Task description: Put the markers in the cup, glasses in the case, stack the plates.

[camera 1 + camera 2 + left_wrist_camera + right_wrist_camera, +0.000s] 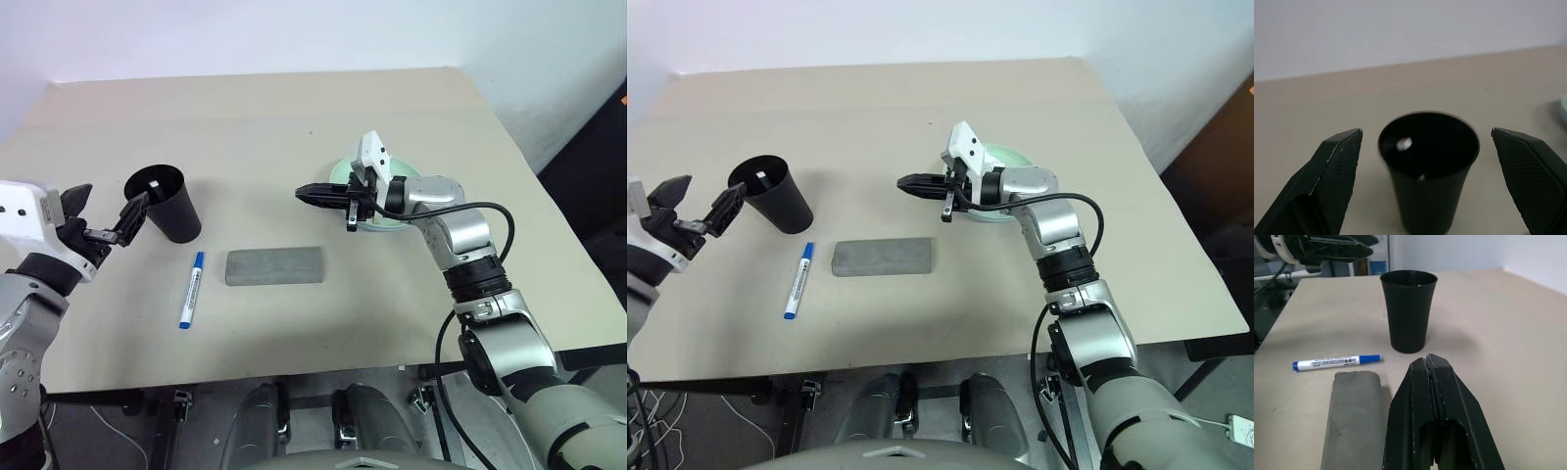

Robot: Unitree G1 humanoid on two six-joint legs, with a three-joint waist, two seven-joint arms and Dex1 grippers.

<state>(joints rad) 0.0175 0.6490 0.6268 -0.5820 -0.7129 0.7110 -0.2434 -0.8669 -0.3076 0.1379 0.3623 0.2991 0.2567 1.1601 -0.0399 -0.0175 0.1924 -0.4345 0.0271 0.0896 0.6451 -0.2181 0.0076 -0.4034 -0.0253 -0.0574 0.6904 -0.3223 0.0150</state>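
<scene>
Now risks toppling the cup (165,203) — left gripper (103,217) gaping empty just beside it, right gripper (312,193) clamped on nothing — if swung carelessly.

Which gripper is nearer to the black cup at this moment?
Left. The left gripper hangs open just beside the black cup, its fingers level with the rim. The right gripper is shut and sits well across the table, beyond the grey case, by the plates.

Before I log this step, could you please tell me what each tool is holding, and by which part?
Nothing is held. The left tool stands open beside the cup; the right tool is shut on nothing.
</scene>
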